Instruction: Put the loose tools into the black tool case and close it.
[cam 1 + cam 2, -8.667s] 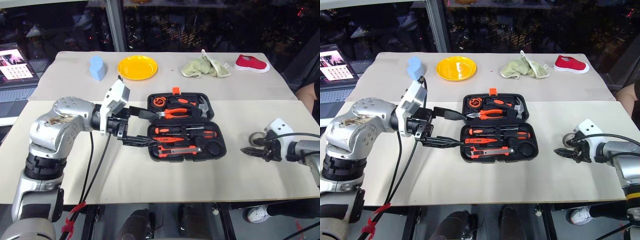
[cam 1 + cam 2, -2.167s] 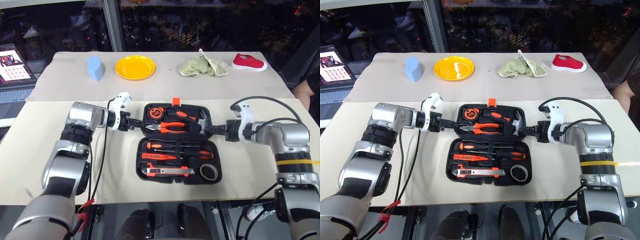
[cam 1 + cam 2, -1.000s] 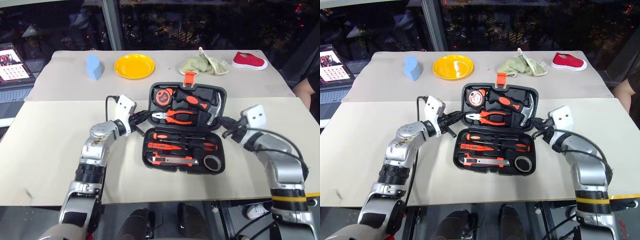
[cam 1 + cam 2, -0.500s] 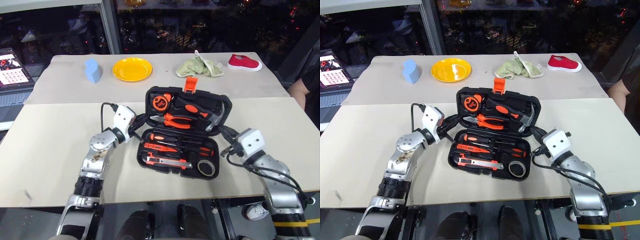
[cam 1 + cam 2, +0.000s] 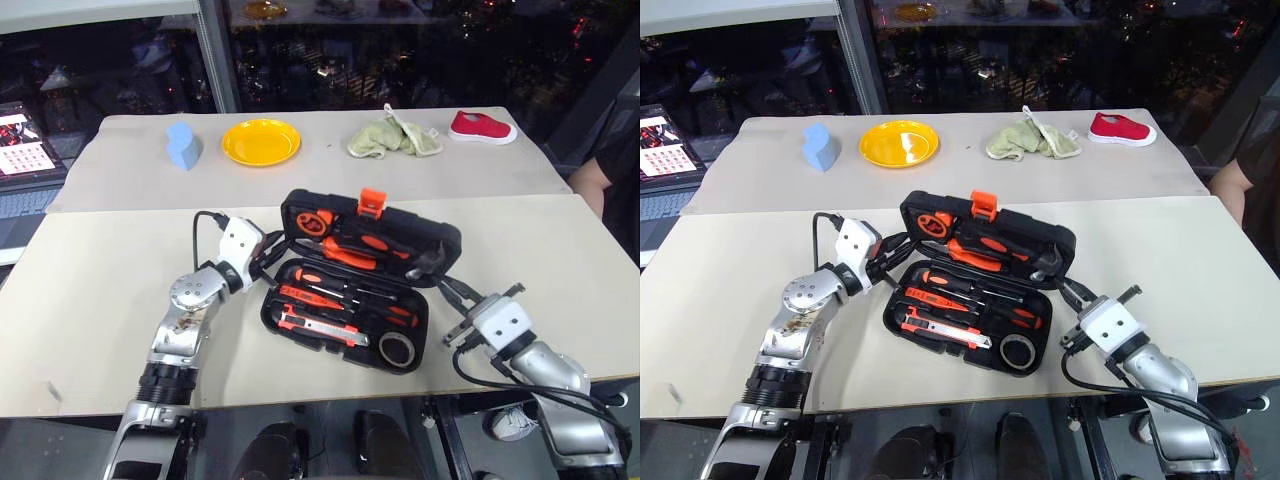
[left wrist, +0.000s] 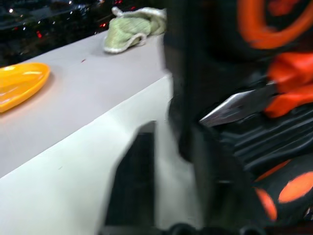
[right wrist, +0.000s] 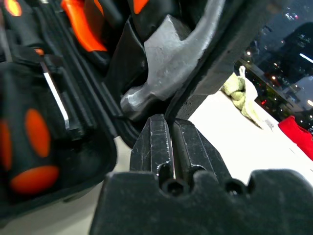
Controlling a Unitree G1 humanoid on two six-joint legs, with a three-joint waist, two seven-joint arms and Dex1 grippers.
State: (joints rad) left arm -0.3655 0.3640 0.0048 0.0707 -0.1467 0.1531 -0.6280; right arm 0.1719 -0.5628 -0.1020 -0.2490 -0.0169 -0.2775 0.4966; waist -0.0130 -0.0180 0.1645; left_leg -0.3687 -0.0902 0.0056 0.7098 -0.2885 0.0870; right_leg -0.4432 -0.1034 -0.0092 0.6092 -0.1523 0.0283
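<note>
The black tool case [image 5: 300,312] lies mid-table, its lid [image 5: 400,238] tipped forward about halfway over the base, orange latch [image 5: 372,203] on top. In the base lie two screwdrivers [image 5: 345,296], the utility knife [image 5: 322,324] and the grey tape roll [image 5: 397,351]. Pliers and a hammer head [image 7: 166,58] sit in the lid. My left gripper [image 5: 268,252] is at the lid's left end, fingers [image 6: 132,181] open with the lid's rim beside them. At the lid's right end my right gripper [image 5: 447,293] has its fingers [image 7: 154,147] together just under the rim, holding nothing.
Along the table's far side stand a blue block [image 5: 181,146], a yellow plate [image 5: 261,141], a green cloth [image 5: 392,138] and a red shoe [image 5: 482,127]. A laptop [image 5: 25,160] sits off the left edge. A person's sleeve [image 5: 612,175] shows at the right.
The lid has swung further forward over the base. The left hand has come down, and the right one has moved in to the case. The left gripper's fingers have drawn closer together.
</note>
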